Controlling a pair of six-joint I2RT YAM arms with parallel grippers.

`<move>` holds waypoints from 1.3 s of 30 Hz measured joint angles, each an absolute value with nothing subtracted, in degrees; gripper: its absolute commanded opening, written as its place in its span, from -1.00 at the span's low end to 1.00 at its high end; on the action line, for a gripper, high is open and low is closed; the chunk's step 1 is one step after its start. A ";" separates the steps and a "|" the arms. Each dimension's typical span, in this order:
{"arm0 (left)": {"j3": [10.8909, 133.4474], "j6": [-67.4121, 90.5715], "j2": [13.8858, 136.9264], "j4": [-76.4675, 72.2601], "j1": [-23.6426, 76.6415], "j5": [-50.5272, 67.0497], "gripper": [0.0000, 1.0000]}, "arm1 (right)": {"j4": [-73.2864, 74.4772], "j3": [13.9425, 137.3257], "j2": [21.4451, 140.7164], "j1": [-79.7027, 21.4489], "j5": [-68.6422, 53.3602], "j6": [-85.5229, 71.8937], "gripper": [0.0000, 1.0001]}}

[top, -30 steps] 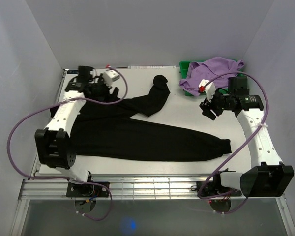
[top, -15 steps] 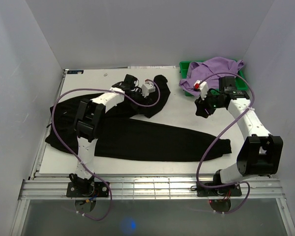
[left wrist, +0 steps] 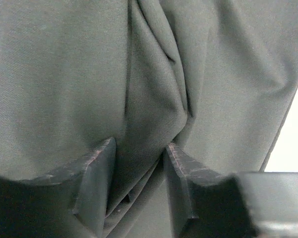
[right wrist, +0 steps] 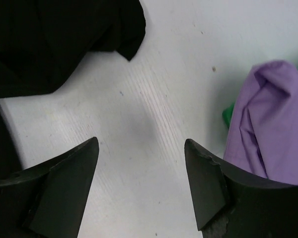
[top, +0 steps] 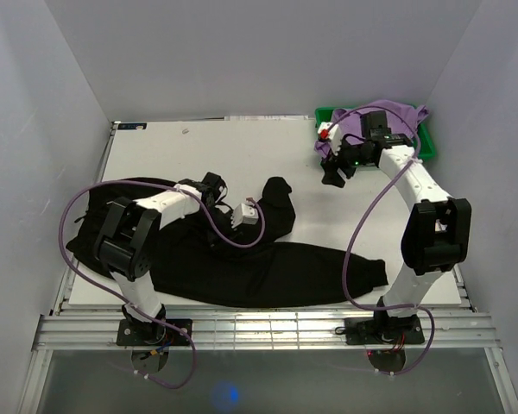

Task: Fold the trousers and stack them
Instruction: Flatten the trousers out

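Note:
The black trousers (top: 268,267) lie crumpled across the near half of the table, one leg running right and the other leg's end bunched up near the middle. My left gripper (top: 261,220) is down on that bunched leg. In the left wrist view a raised fold of the trousers (left wrist: 89,74) fills the gap between its fingers, and the left gripper (left wrist: 139,148) is half open around it. My right gripper (top: 332,177) hangs at the back right, above bare table. It (right wrist: 141,144) is open with nothing between its fingers, and a trouser edge (right wrist: 49,39) shows at the upper left of that view.
A green bin (top: 427,142) stands at the back right corner with a lilac garment (top: 388,116) draped over it. The same garment (right wrist: 273,129) and a bit of the bin (right wrist: 228,116) lie just right of my right fingers. White walls enclose the table.
My left gripper has moved from the back left toward the near middle and is half open on the fabric; the trousers have shifted nearer and bunched up. The right gripper has moved back toward the bin.

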State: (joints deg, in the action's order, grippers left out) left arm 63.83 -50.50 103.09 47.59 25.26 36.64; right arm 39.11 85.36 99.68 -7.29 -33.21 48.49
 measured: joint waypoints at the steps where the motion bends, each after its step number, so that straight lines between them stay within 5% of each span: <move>1: 63.16 -51.62 102.43 48.40 25.21 36.67 0.23 | 38.63 85.86 100.29 -8.36 -33.54 49.67 0.51; 9: 68.05 -53.15 101.95 51.37 20.91 38.94 0.61 | 26.63 78.28 101.08 -19.20 -35.05 66.39 0.51; 25: 73.65 -45.78 99.94 47.40 18.74 41.41 0.57 | 5.23 65.87 107.72 -21.63 -38.39 97.86 0.49; 29: 73.58 -43.90 99.94 46.52 18.72 40.91 0.57 | -0.23 63.51 109.62 -21.93 -40.51 105.62 0.16; 33: 73.25 -42.87 99.85 45.65 18.70 40.58 0.53 | -1.26 63.64 111.00 -22.26 -41.52 110.02 -0.84; 39: 70.76 -43.35 98.85 43.55 18.70 37.56 0.48 | 5.74 66.89 109.51 -22.24 -39.97 109.19 -0.85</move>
State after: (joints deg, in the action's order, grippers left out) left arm 70.76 -43.35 98.85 43.55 18.70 37.56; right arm 5.74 66.89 109.51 -22.24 -39.97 109.19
